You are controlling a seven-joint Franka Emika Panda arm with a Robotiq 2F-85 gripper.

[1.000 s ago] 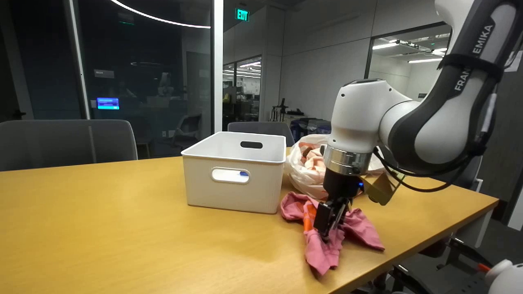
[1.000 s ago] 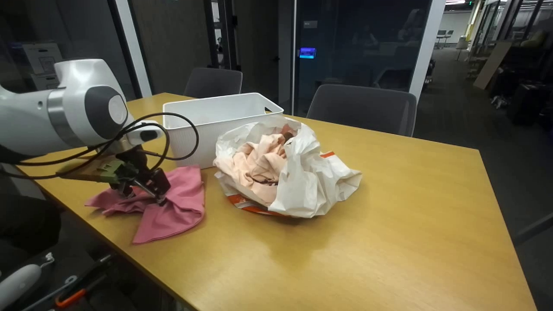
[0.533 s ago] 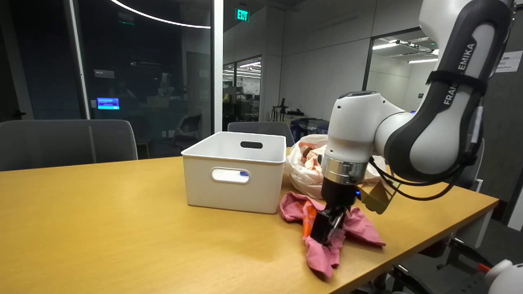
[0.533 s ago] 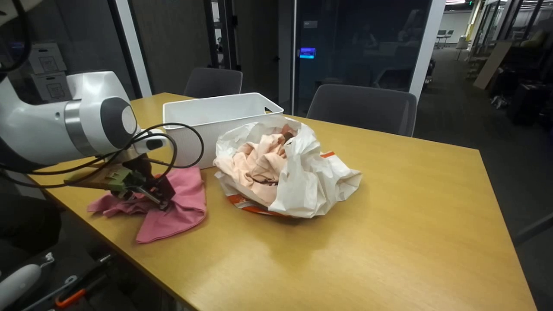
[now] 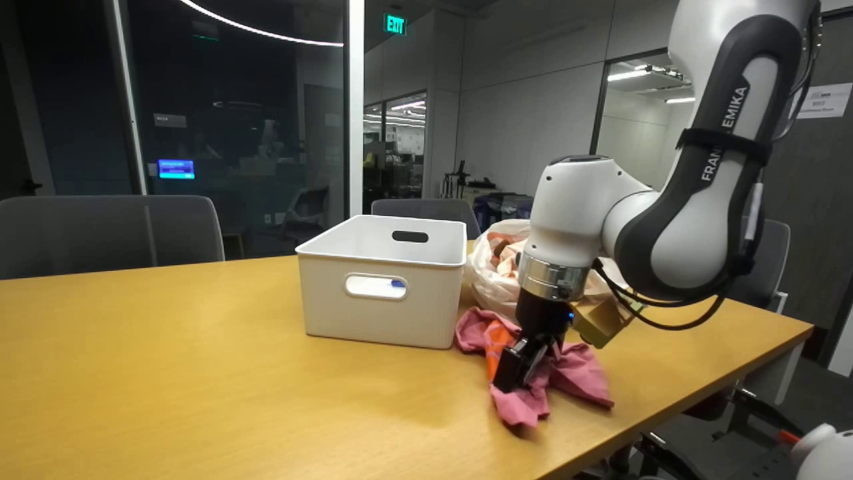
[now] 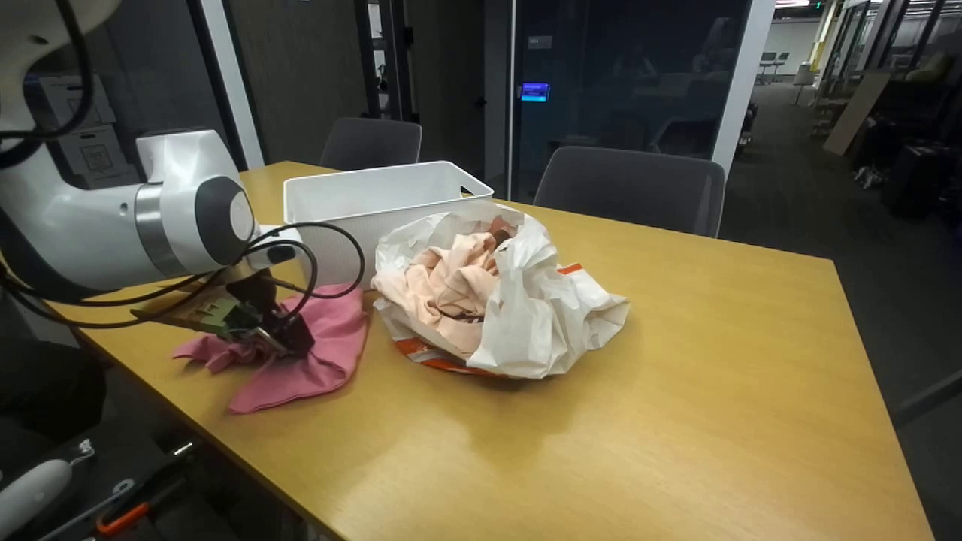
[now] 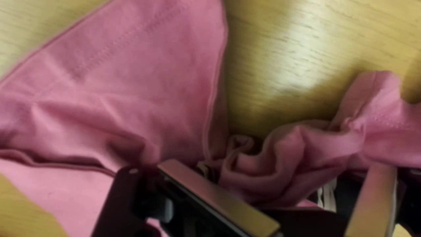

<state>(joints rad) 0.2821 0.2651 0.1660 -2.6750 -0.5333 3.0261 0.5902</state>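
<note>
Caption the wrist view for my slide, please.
Pink cloth on the table, bunched between the fingers of the open claw.

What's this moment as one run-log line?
tool: jaws apart, grip unclear; pink cloth: on table, bunched between jaws; white bin: upright on table; white bag: beside white bin, peach cloth inside

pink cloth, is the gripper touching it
Touching: in the wrist view, folds of the pink cloth bunch against and between the fingers of the gripper.
</note>
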